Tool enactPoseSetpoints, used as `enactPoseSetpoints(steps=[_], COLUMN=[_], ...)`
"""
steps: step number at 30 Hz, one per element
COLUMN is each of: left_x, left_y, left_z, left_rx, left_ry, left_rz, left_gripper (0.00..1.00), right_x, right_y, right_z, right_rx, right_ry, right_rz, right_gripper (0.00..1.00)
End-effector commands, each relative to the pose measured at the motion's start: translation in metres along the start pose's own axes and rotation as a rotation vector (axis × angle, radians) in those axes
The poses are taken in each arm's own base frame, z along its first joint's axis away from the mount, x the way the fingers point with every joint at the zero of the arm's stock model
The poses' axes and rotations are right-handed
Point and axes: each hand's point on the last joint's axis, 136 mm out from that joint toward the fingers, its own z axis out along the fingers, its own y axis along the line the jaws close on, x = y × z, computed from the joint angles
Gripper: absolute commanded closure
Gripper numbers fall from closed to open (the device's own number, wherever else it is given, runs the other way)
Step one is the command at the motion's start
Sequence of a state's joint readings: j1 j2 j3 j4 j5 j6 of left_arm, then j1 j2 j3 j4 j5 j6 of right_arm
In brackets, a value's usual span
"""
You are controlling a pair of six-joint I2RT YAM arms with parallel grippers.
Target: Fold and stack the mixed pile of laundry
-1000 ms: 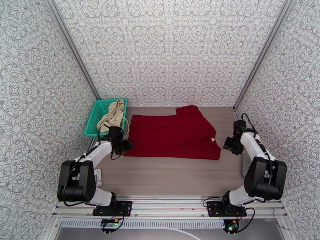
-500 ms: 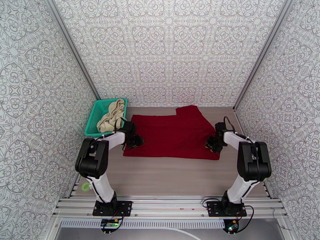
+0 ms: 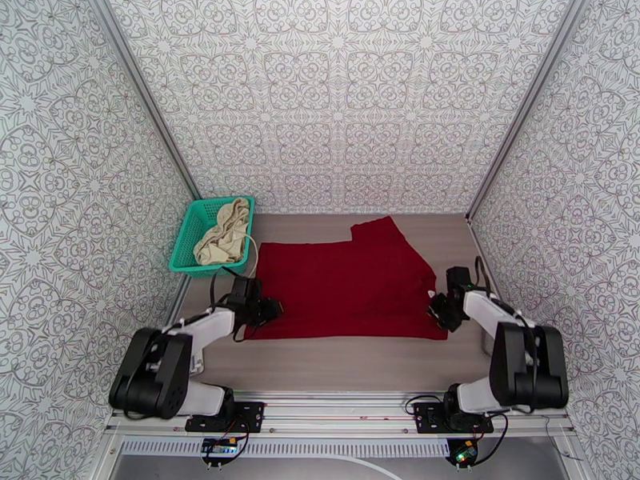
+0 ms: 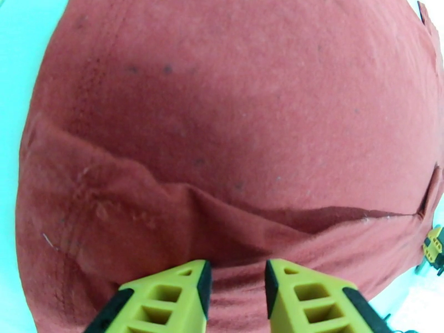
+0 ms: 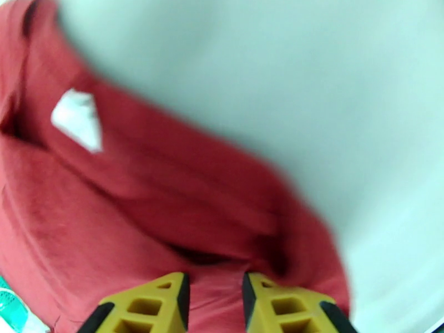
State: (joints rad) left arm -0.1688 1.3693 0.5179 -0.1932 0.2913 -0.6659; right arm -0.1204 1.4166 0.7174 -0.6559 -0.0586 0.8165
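Dark red shirt (image 3: 344, 290) lies spread flat mid-table (image 3: 336, 362), one sleeve pointing toward the back wall. Left gripper (image 3: 270, 307) sits low at the shirt's near-left corner, right gripper (image 3: 436, 307) at the near-right corner by the collar.

On my left wrist feed the fingers (image 4: 166, 298) stand fairly close together with red cloth bunched in the gap and a ridge of fabric rising just ahead of them. I read that as a pinch on the hem.

Right wrist feed is blurred. It shows the same narrow gap with red cloth pinched in it, and a white neck label (image 5: 77, 119) up left.

Cream-beige garment (image 3: 222, 238) is heaped in the teal basket (image 3: 186, 234) at the far left, beside the shirt's left edge.
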Motion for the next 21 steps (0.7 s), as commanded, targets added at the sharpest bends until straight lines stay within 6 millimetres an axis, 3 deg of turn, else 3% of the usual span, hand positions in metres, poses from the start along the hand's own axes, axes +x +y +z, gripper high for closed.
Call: enactPoseSetpoints(steps=[1,3,6,8,11,13,16,18,21], left_x=[0.051,0.051,0.028,0.008,-0.022,-0.038,-0.052,-0.053,-0.045], left_y=[0.041,0.036,0.024,0.01,-0.01,-0.024,-0.033,-0.033,-0.026], left_z=[-0.006,-0.013,-0.027,-0.034,-0.032,-0.02,0.002,0.016,0.029], left_rx=[-0.141,-0.127,-0.137,-0.134,-0.122,-0.098,-0.089,-0.087,-0.104], left_ry=[0.12,0.109,0.053,0.027,-0.003,-0.002,0.006,0.021,0.055], left_rz=[-0.105,-0.091,-0.038,0.006,0.052,0.066,0.073,0.068,0.058], left_gripper=[0.65,0.65,0.61,0.59,0.58,0.58,0.59,0.59,0.6], right_x=[0.021,0.019,0.002,-0.008,-0.011,-0.009,-0.004,0.001,0.01], right_y=[-0.04,-0.035,-0.013,0.011,0.069,0.099,0.121,0.12,0.1], right_z=[-0.005,-0.015,-0.04,-0.056,-0.073,-0.066,-0.036,-0.013,0.015], right_rx=[0.118,0.084,0.031,-0.019,-0.107,-0.15,-0.192,-0.184,-0.125], right_ry=[0.026,0.01,-0.037,-0.051,-0.068,-0.052,0.006,0.047,0.092], right_rz=[0.032,0.001,-0.074,-0.154,-0.32,-0.355,-0.316,-0.276,-0.217], right_gripper=[0.66,0.64,0.63,0.63,0.62,0.62,0.63,0.64,0.66])
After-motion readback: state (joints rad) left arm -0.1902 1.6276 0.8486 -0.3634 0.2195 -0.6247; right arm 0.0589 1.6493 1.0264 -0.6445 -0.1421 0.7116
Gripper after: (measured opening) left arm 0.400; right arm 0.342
